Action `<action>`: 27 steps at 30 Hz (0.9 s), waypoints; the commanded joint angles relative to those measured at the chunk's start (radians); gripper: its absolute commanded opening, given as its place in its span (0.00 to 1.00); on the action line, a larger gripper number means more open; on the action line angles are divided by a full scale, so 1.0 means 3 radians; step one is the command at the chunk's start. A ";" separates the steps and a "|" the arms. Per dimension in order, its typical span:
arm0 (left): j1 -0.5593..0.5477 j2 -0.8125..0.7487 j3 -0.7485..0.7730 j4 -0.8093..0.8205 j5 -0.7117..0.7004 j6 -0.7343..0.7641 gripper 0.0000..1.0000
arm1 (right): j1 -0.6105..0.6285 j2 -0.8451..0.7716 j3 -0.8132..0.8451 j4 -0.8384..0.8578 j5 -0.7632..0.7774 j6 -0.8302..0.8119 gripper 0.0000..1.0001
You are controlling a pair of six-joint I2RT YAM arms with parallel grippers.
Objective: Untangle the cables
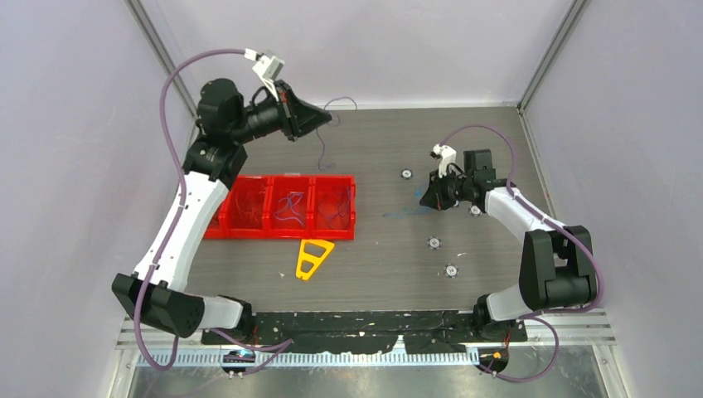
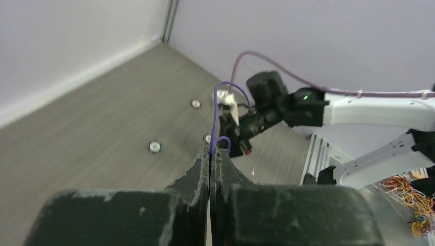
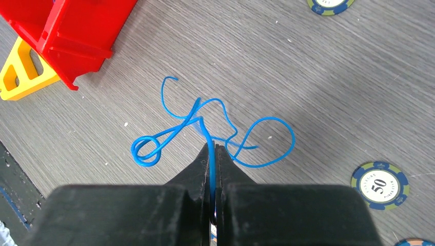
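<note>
The blue cable [image 3: 174, 131] lies in loose loops on the grey table [image 1: 381, 149], right of the middle, between the red bin [image 1: 282, 233] and the poker chips. One small closed loop is at its left end and a wider curve at its right. The right gripper [image 3: 212, 146] is low over the table and its jaws are pressed together on one strand of this cable, which comes out from between the fingertips. A second cable, violet-blue [image 2: 213, 118], is up in the air at the far side of the table, left of the middle. The left gripper [image 2: 211, 151] holds it with the jaws fully closed, and the wire rises from the tips, makes an arch and also a small hook. In the top view one end of it hangs down from this gripper toward the table. More thin wires rest in the compartments of the red bin, at least a blue one in the middle compartment; the others are too thin to tell well. A yellow triangular piece [image 1: 317, 245] lies just near of the bin's right end. One chip [image 3: 380, 185] marked 50 lies right of the blue cable.
</note>
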 commanded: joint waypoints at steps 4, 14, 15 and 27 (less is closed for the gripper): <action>0.0019 -0.0131 -0.0662 -0.0143 -0.0212 0.0070 0.00 | -0.0008 0.0055 0.0180 -0.0038 -0.0080 -0.0012 0.06; 0.0003 0.0315 -0.1145 -0.0138 -0.0494 0.0377 0.00 | -0.0028 0.0063 0.0222 -0.0113 -0.0082 -0.0014 0.05; -0.0004 0.0366 -0.1183 -0.0154 -0.0537 0.0427 0.00 | -0.0030 0.0060 0.0224 -0.0122 -0.0082 -0.0015 0.05; -0.0389 0.0616 -0.1471 -0.0189 -0.0982 0.0799 0.00 | -0.0065 0.0087 0.0234 -0.0170 -0.0084 -0.0023 0.05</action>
